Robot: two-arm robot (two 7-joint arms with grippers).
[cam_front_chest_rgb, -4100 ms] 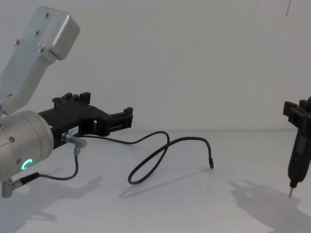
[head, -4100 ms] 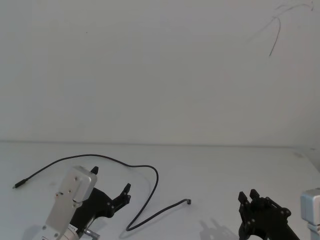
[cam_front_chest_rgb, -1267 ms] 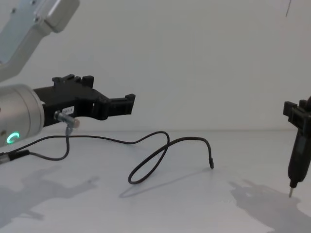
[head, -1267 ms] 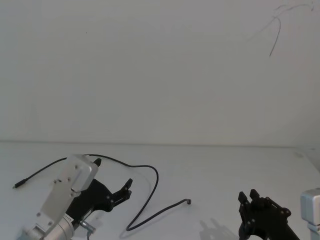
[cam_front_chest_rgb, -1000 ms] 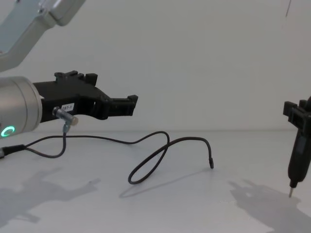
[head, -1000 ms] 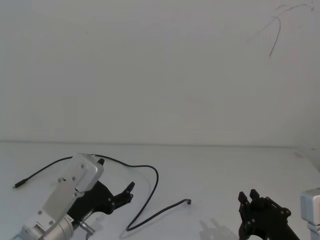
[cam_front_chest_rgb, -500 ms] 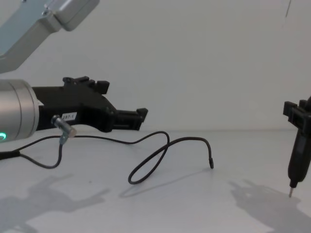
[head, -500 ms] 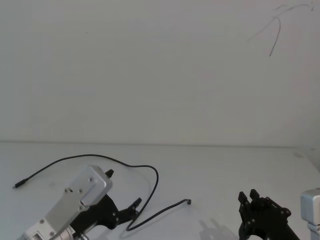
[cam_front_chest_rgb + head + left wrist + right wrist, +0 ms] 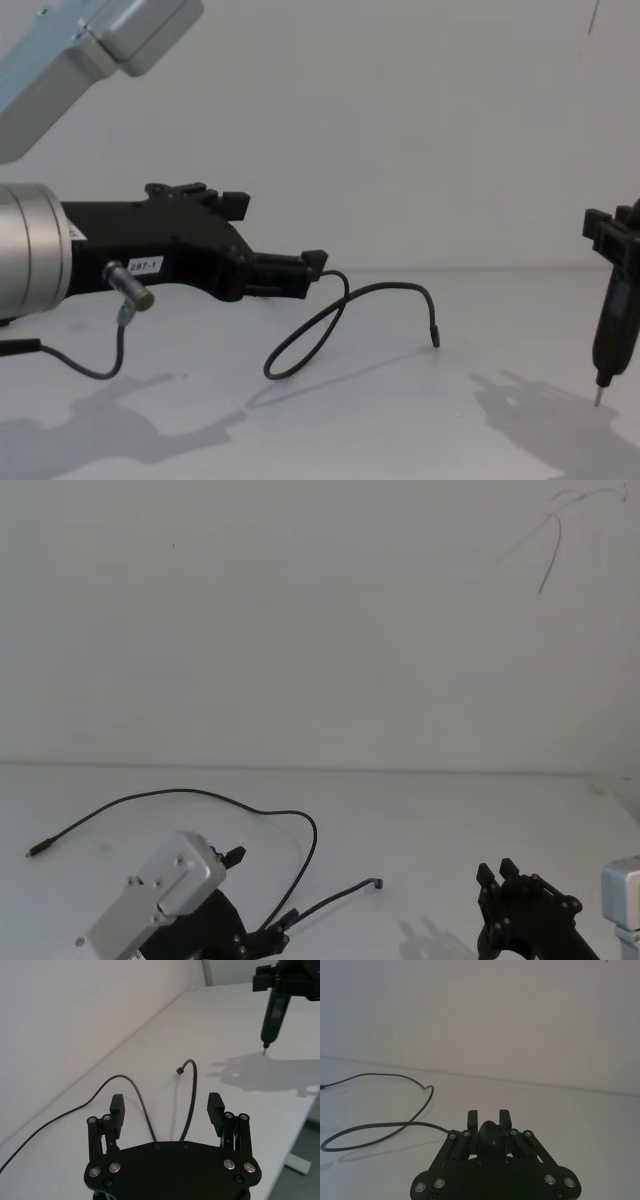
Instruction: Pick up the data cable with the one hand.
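Observation:
The data cable (image 9: 180, 792) is a thin black cord lying in a loose loop on the white table, its plug tip (image 9: 378, 883) raised near the middle. The one hand, my left gripper (image 9: 166, 1105), is open just above the table. Two strands of the cable (image 9: 192, 1095) run between its fingers (image 9: 216, 1107) without touching them. From the chest, the left gripper (image 9: 305, 272) reaches to the cable's loop (image 9: 300, 345). My right gripper (image 9: 525, 910) stays parked at the right, shut on a black pointed tool (image 9: 610, 330).
The white table (image 9: 450, 820) ends at a plain white wall behind. The cable's far end (image 9: 30, 852) lies at the left. The left arm's own thin lead (image 9: 90, 370) hangs under its silver wrist. Open tabletop lies between the cable's tip and the right gripper.
My left gripper has moved back, right and down, from beside the cable's arc to over its loop, still open. The cable and the right gripper have not moved.

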